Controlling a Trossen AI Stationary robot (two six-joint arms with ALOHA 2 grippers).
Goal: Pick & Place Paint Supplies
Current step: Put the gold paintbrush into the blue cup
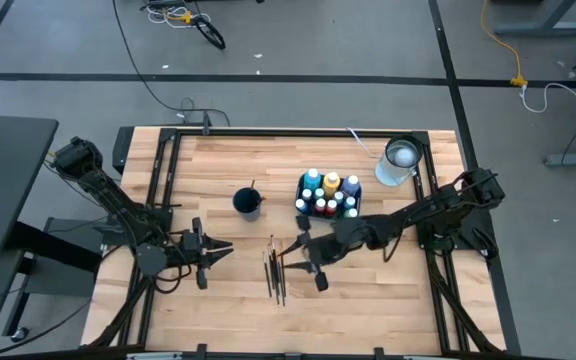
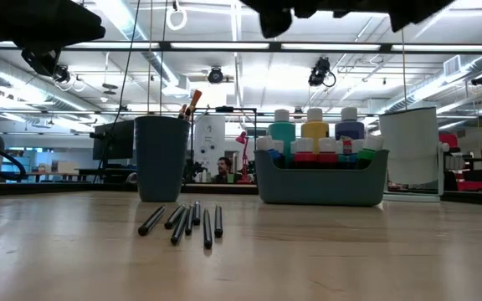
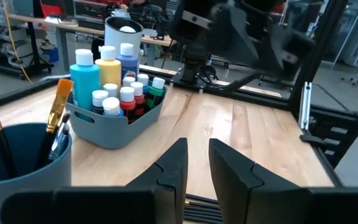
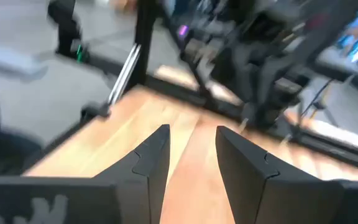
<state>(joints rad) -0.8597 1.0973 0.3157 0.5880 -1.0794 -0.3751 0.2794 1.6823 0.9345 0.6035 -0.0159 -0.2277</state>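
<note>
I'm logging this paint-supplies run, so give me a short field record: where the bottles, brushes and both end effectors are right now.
bottles: upright in grey caddy, white caps
loose brushes: lying side by side on table, in front of dark cup
dark cup: holds brushes with wooden handles
left end effector: open, empty, left of the loose brushes
right end effector: open, empty, over the loose brushes
clear container: far right corner

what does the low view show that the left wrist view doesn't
Only the low view shows a person in the room behind. The left wrist view shows the left gripper, open and empty, and the right arm beyond. Both show the grey caddy of paint bottles and the cup holding brushes.
</note>
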